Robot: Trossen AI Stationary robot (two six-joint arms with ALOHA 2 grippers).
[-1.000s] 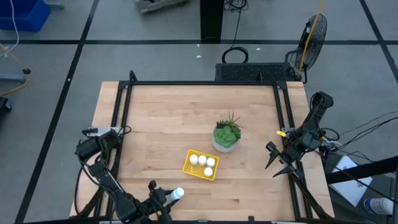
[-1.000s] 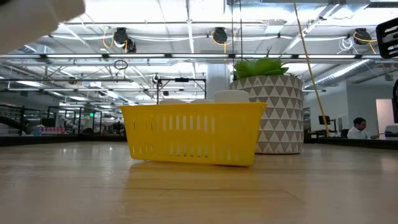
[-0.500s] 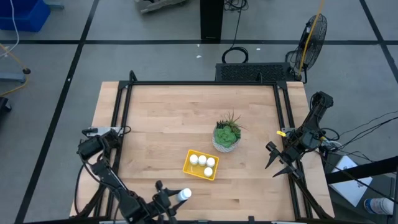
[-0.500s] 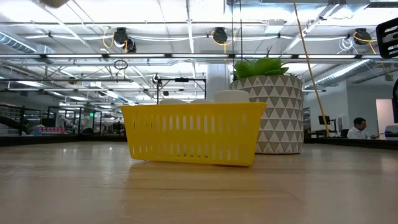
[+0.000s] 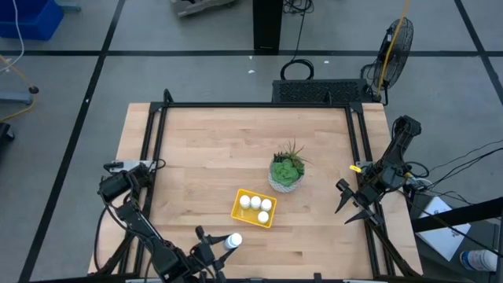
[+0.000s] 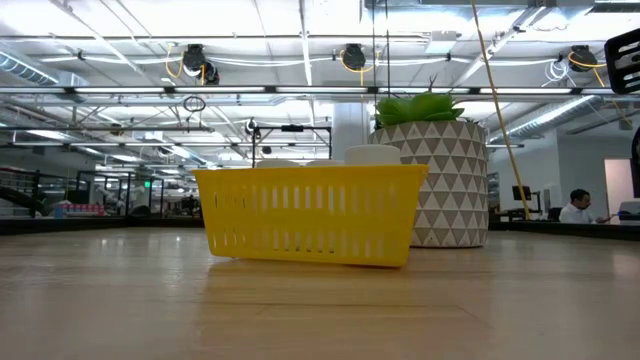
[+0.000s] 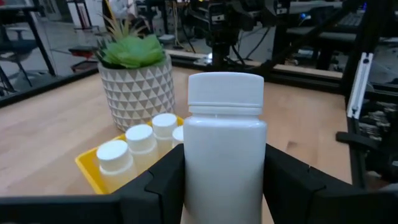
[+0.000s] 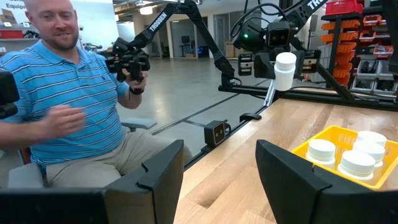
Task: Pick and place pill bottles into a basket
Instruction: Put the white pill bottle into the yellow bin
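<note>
The yellow basket lies on the table in front of the plant pot and holds several white pill bottles. It also shows in the low view, the left wrist view and the right wrist view. My left gripper is near the table's near edge, left of the basket, shut on one more white pill bottle. My right gripper is open and empty at the table's right side. My left gripper pinches the pill bottle's body, below the cap, between its two fingers. The fingers come roughly level from the table's left. The bottle stands upright in the hold, cap up, lifted clear of the table.
A pale patterned pot with a green plant stands just behind and right of the basket. A black frame runs along the table's edges. A person in a blue striped shirt sits beyond the table's near edge.
My left gripper has gone up and a little toward the table's right edge with the pill bottle, which has risen out of the low view's top left corner and stays upright.
</note>
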